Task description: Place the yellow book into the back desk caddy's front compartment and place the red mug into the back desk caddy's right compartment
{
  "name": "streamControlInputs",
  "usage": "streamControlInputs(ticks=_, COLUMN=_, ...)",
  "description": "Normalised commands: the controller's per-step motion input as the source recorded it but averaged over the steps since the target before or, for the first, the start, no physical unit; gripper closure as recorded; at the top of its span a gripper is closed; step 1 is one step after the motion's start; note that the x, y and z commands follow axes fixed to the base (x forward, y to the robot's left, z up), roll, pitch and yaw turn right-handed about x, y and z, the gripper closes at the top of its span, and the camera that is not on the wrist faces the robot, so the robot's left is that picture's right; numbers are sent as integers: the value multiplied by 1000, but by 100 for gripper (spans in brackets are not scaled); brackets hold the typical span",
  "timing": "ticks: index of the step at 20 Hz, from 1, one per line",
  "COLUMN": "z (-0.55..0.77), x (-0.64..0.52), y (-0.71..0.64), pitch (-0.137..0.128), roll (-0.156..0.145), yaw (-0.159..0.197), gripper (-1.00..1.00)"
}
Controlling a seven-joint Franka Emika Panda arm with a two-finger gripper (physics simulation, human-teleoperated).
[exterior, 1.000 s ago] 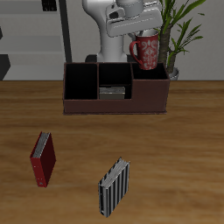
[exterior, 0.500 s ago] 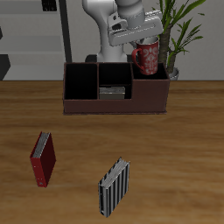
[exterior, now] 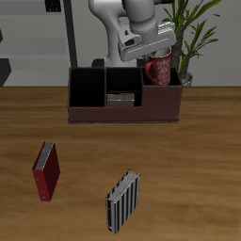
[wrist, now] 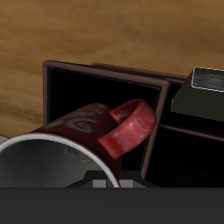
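My gripper is shut on the rim of the red mug, which hangs tilted just above the back desk caddy, over its right compartment. In the wrist view the red mug shows its loop handle and white inside, with the black right compartment beneath it. The yellow book lies in the front compartment, the small nearer middle section; its pale edge also shows in the wrist view.
A dark red book and a black-and-white striped book stand on the wooden table nearer its front edge. A potted plant stands just behind the caddy's end, close to the mug.
The gripper has carried the mug slightly down and sideways over the caddy's end section. The mug now tilts more. The books have not moved.
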Motion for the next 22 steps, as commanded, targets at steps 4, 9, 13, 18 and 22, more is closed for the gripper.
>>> streamControlInputs(ticks=4, z=-367, x=93, y=7, pitch=64, roll=3, yaw=73, gripper=100)
streamControlInputs(ticks=9, z=-231, x=78, y=-18, pitch=44, roll=1, yaw=52, gripper=100)
streamControlInputs(ticks=13, z=-360, x=138, y=73, pitch=84, roll=23, yaw=73, gripper=100)
streamControlInputs(ticks=18, z=-71, x=62, y=-23, pitch=32, roll=14, yaw=14, gripper=-100)
streamControlInputs(ticks=22, z=68, x=18, y=-30, pitch=12, roll=-4, yaw=-19, gripper=-100)
